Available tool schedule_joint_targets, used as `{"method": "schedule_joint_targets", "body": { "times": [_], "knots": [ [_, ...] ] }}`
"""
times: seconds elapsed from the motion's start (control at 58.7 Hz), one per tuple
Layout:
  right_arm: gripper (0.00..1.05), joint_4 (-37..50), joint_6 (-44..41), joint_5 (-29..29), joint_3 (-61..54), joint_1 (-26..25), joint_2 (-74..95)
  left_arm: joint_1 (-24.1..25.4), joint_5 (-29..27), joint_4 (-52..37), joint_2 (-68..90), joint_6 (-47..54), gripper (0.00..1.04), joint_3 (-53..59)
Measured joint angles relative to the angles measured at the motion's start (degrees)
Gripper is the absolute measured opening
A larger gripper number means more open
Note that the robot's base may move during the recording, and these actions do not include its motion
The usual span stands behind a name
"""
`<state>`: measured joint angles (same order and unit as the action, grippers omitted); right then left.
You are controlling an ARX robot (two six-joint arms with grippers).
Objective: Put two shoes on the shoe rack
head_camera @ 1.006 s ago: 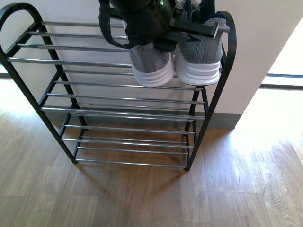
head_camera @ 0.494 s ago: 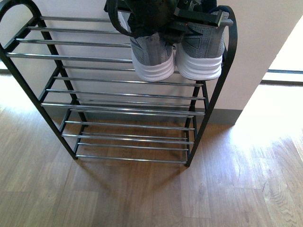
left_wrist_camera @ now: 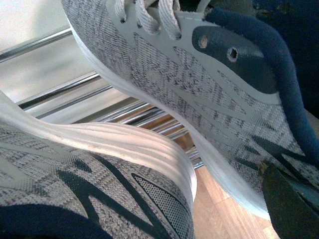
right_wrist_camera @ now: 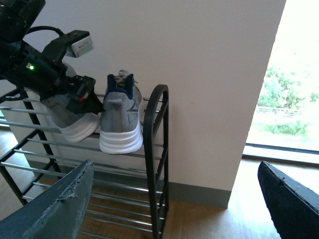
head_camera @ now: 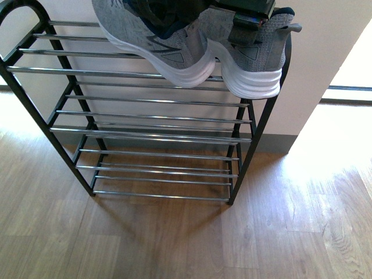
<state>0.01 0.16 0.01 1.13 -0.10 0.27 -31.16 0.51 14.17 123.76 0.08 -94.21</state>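
Note:
Two grey sneakers rest on the top shelf of the shoe rack. The left one lies slanted, toe to the left. The right one has its heel over the front rod by the rack's right side. My left gripper is shut on the right sneaker's heel; only one finger shows in the left wrist view. My right gripper is open and empty, low and off the rack's right end. It sees both sneakers. The light-blue slides are out of view.
The rack stands against a white wall on a wood floor. Its lower chrome shelves hold nothing. A bright window lies to the right, past the wall corner.
The left sneaker has swung from heel-on to slanted, with its toe now far to the left. The right sneaker has turned slightly. The left arm is mostly out of the front view.

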Motion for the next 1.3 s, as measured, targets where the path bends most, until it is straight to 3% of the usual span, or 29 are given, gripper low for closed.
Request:
{"method": "schedule_joint_targets", "body": {
  "times": [0.324, 0.665, 0.938, 1.295],
  "knots": [
    [0.96, 0.00, 0.00, 0.00, 0.00, 0.00, 0.00, 0.81, -0.52, 8.44, 6.78, 1.20, 0.95, -12.92],
    [0.96, 0.00, 0.00, 0.02, 0.00, 0.00, 0.00, 0.92, 0.90, 21.11, 12.52, 17.20, 0.95, -26.58],
    [0.96, 0.00, 0.00, 0.00, 0.00, 0.00, 0.00, 0.77, 5.35, 23.98, 10.99, 26.56, 0.95, -25.68],
    [0.96, 0.00, 0.00, 0.00, 0.00, 0.00, 0.00, 1.01, 5.95, 16.63, 4.28, 25.57, 0.95, -18.03]
  ]
}}
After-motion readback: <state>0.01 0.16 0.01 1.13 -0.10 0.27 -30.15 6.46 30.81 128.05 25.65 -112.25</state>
